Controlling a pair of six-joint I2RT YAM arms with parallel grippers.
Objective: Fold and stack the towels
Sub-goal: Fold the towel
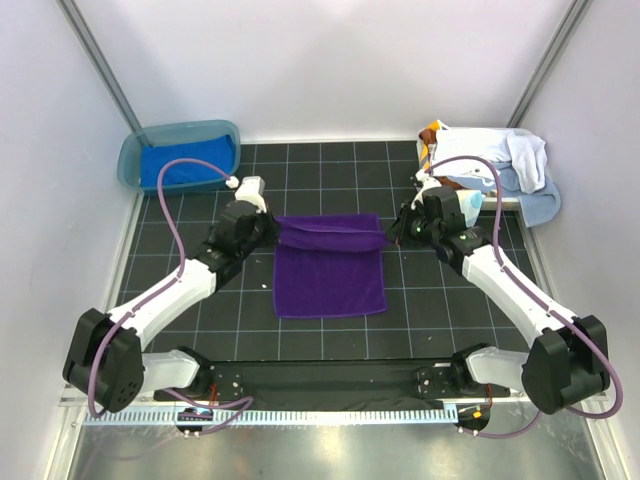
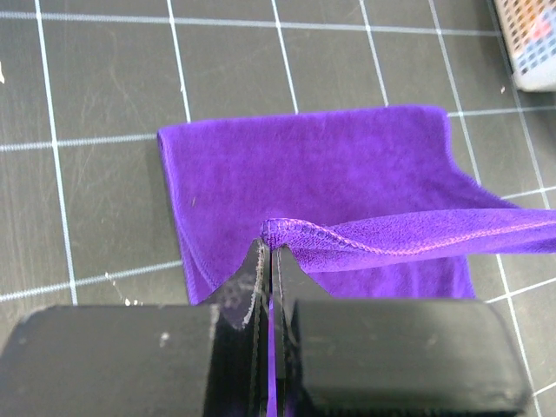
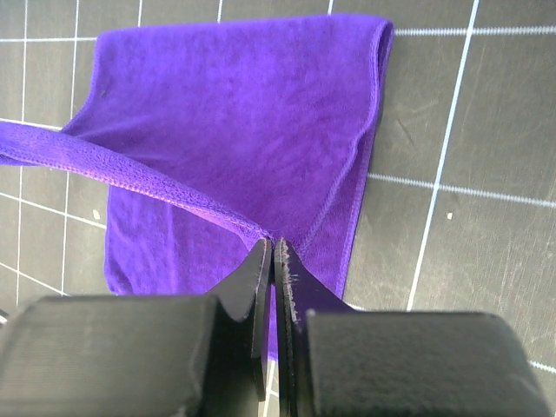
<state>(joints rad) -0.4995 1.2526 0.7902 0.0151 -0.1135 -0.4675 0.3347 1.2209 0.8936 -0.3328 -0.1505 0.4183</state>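
Purple towel [image 1: 330,270]: in the centre of the overhead frame, on the black gridded mat [image 1: 450,310]. Its lower part lies flat. Its upper edge is raised off the mat and stretched in a taut line between the two grippers.
Left gripper [image 2: 269,250]: clenched on the purple towel's upper left corner, as placed in the overhead frame. In the left wrist view the stitched hem comes out from between the closed fingers and runs off the right edge of the frame.
Right gripper [image 3: 274,246]: clenched on the purple towel's upper right corner. In the right wrist view the hem leaves the closed fingers and runs off the left edge of the frame.
Layers: both wrist views show the raised hem hanging above a flat layer of the same cloth.
Blue towel [image 1: 185,165]: inside the teal tub [image 1: 128,165], upper left of the overhead frame, well apart from the purple towel.
White towel [image 1: 525,155]: draped on top of a pile at the upper right of the overhead frame.
Light blue towel [image 1: 540,205]: at the right end of that pile, just below the white towel.
Orange-brown towel [image 1: 432,135]: only a small part shows, at the pile's upper left end.
Basket [image 2: 532,43]: white mesh. One corner shows at the upper right of the left wrist view.
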